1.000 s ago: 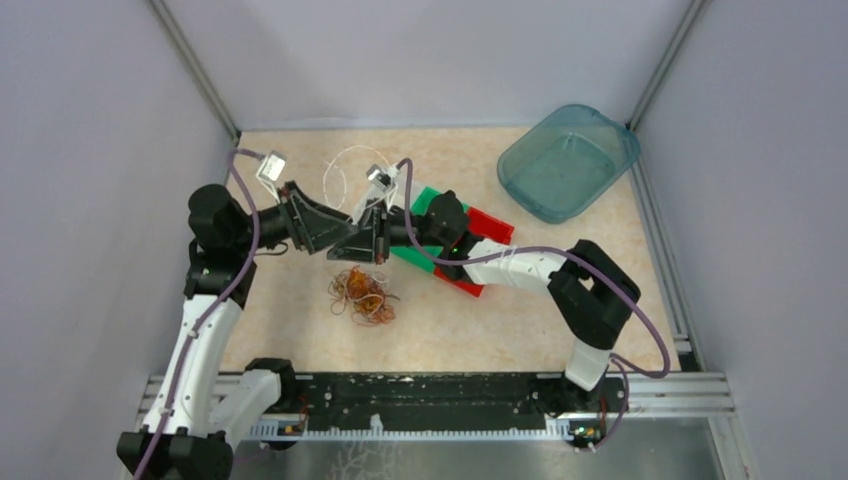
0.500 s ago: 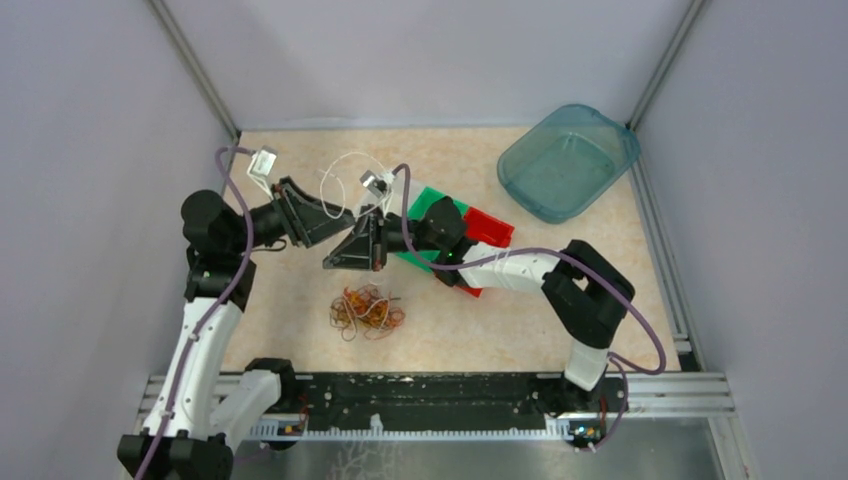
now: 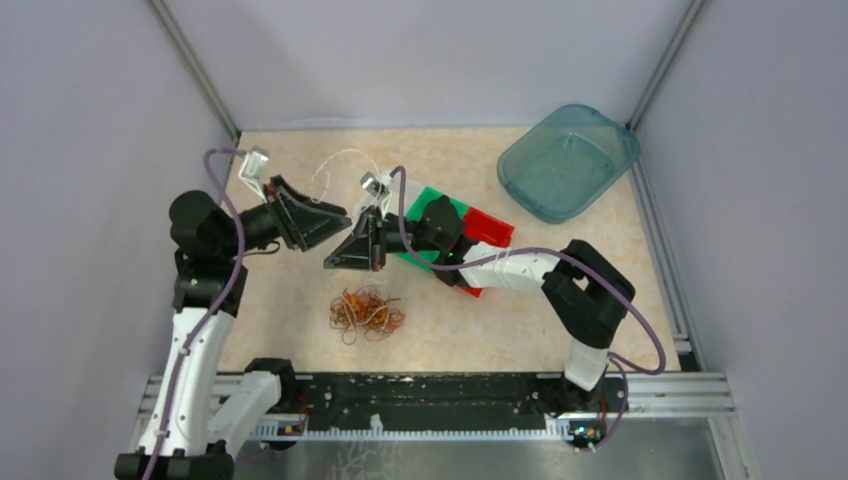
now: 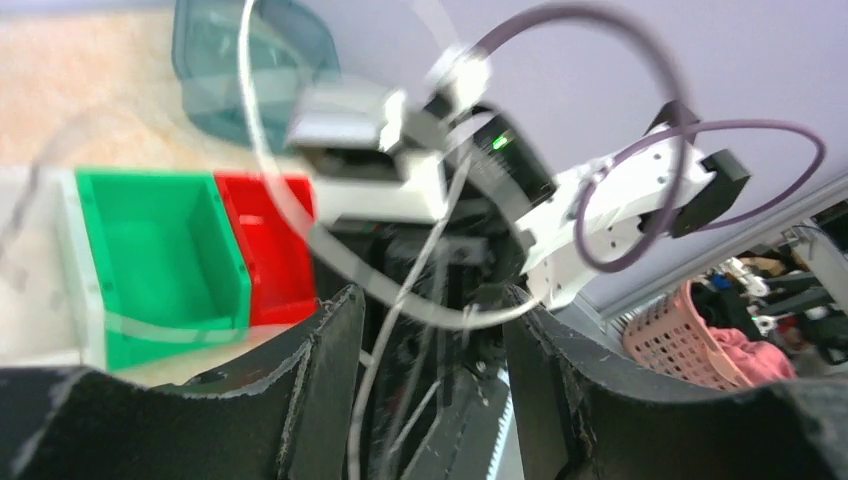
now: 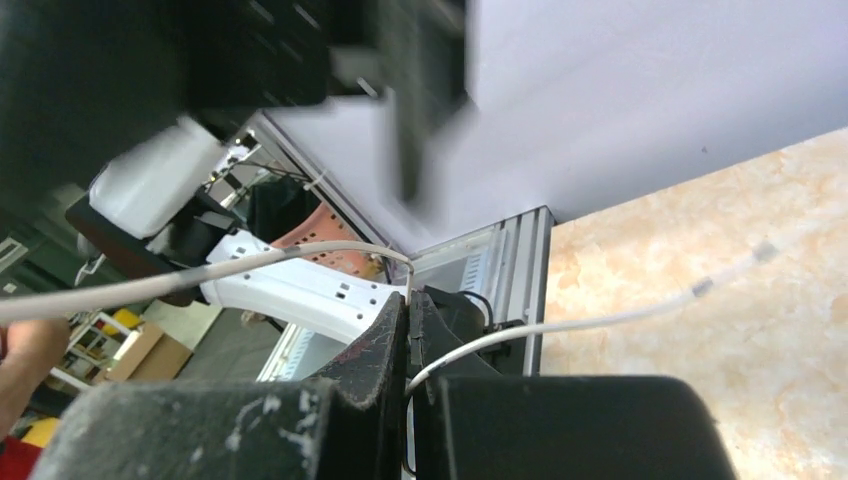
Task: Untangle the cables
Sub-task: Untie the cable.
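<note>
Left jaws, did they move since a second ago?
Yes. The left jaws moved up a little, away from the band pile. They stayed over nearly the same spot on the table.

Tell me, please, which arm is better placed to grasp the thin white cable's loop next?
Probably left: the left gripper is open with the thin white cable looping between its jaws, while the right gripper is shut on it.

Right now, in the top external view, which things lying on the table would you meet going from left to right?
tangle of coloured loops → green bin → red bin → teal plastic tub
</note>
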{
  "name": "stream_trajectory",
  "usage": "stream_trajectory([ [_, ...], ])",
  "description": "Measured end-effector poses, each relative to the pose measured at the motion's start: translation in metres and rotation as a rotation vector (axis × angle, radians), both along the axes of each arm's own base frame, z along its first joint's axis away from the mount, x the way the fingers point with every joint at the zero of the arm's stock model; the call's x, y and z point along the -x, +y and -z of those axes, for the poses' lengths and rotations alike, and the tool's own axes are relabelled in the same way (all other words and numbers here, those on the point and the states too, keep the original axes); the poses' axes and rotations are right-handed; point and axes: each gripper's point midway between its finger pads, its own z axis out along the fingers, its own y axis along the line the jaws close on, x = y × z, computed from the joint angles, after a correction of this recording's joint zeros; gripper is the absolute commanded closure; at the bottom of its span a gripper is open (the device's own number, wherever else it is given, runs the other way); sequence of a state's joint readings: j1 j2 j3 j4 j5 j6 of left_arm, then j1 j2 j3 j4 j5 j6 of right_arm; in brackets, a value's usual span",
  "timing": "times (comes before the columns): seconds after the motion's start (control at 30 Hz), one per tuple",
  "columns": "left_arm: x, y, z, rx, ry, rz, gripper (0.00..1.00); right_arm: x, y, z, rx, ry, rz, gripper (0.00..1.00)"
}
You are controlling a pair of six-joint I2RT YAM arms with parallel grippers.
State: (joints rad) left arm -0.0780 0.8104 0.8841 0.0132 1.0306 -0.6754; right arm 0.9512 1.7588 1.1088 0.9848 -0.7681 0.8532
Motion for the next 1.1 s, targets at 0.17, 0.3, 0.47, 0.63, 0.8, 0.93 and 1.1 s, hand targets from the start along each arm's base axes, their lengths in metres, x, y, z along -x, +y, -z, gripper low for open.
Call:
stream_trajectory([
  [0.17, 0.015, 0.003, -0.057, -0.035, -0.208, -0.005, 0.40, -0.010, -0.004, 0.006, 0.015, -0.001, 0.026, 1.00],
  [0.3, 0.026, 0.005, -0.049, -0.081, -0.244, 0.002, 0.42, -0.017, -0.005, 0.009, 0.024, 0.000, 0.043, 1.00],
  [0.47, 0.023, 0.006, -0.012, -0.124, -0.134, 0.003, 0.36, -0.017, -0.006, 0.011, 0.034, -0.010, 0.049, 1.00],
  [0.63, 0.023, 0.006, 0.010, -0.132, -0.048, 0.009, 0.21, -0.017, -0.007, 0.012, 0.043, -0.026, 0.055, 1.00],
  [0.8, 0.020, 0.006, 0.016, -0.128, -0.002, 0.009, 0.20, -0.017, -0.009, 0.011, 0.048, -0.051, 0.061, 1.00],
  [0.93, 0.016, 0.006, 0.020, -0.130, 0.023, -0.002, 0.20, -0.016, -0.011, 0.007, 0.055, -0.072, 0.066, 1.00],
  [1.1, 0.010, 0.009, 0.023, -0.120, 0.020, -0.055, 0.21, -0.012, -0.016, -0.007, 0.026, -0.111, 0.071, 1.00],
])
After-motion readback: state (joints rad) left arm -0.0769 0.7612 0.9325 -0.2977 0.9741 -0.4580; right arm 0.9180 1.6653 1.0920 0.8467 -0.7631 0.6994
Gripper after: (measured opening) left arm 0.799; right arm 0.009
